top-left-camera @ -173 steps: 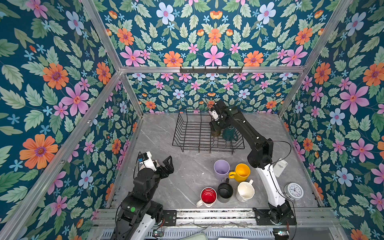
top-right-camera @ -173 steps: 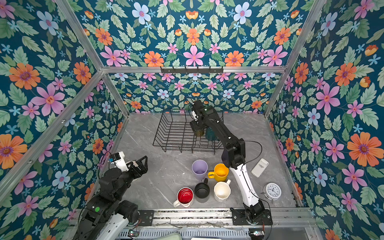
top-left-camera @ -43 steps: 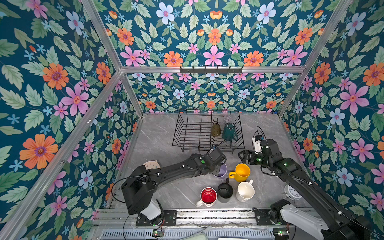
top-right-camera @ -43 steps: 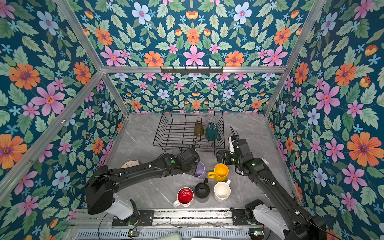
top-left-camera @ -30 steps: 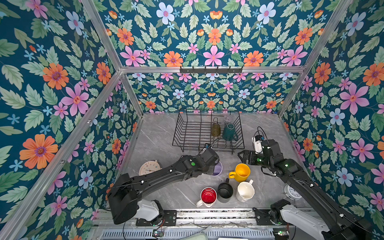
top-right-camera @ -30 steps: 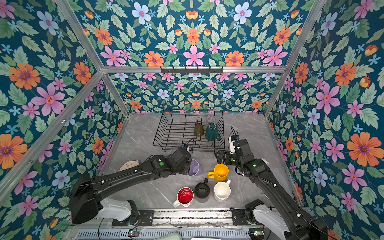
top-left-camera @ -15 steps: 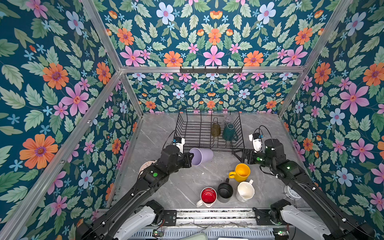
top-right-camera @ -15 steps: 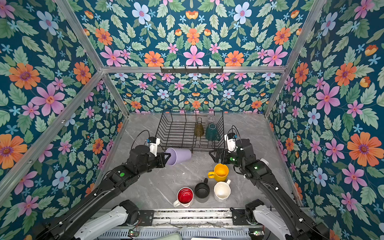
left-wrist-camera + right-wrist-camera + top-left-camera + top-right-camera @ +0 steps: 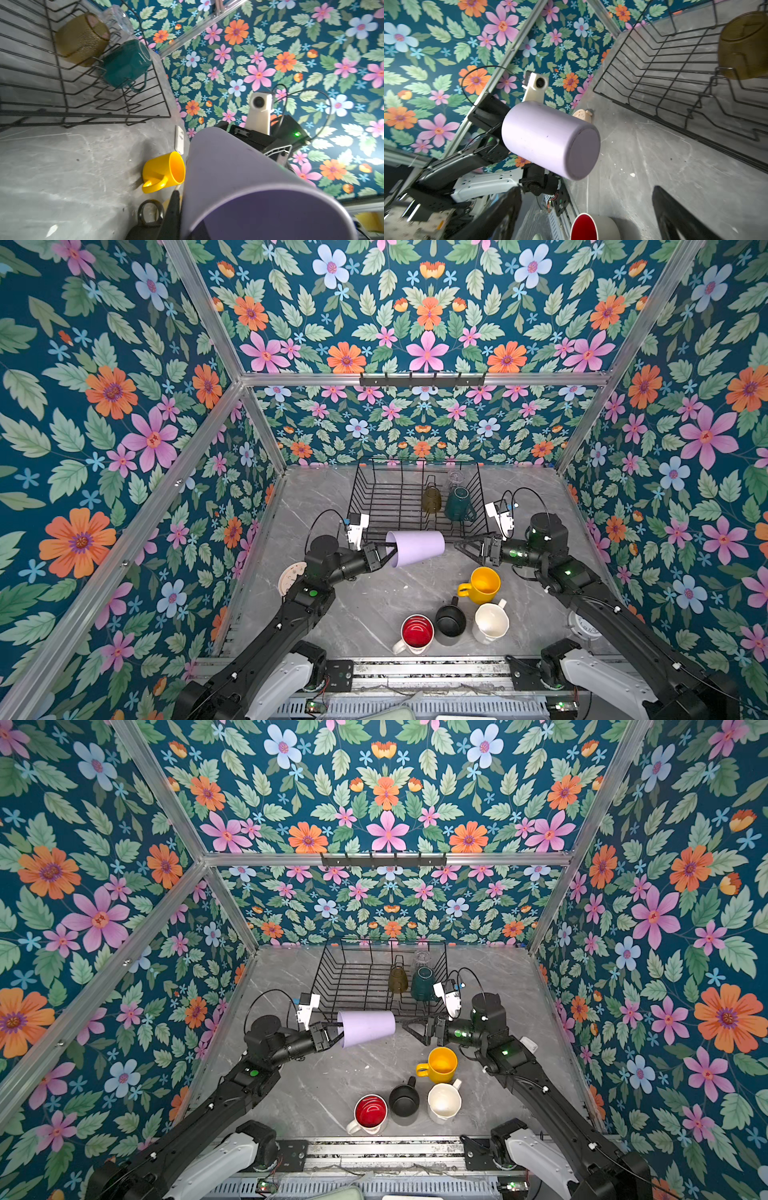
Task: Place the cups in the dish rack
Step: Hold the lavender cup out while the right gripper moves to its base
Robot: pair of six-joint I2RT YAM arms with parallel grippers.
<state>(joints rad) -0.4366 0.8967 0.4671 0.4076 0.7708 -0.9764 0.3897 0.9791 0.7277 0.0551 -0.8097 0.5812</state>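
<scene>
Mid-frame in a top view, your left jaws pinch the rim of the lilac tumbler (image 9: pixel 415 546), holding it sideways above the desk (image 9: pixel 374 605), just before the dish rack (image 9: pixel 388 506). Your right jaws gape wide, empty, just beside its base.

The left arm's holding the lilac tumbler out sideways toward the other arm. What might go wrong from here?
One: the left gripper pinches the lilac tumbler by its rim only, so held sideways in midair it may sag or slip.
Two: the open right gripper faces the tumbler's base; closing off-centre may knock it loose.
Three: if dropped, it may strike the yellow mug or the front of the dish rack.
</scene>
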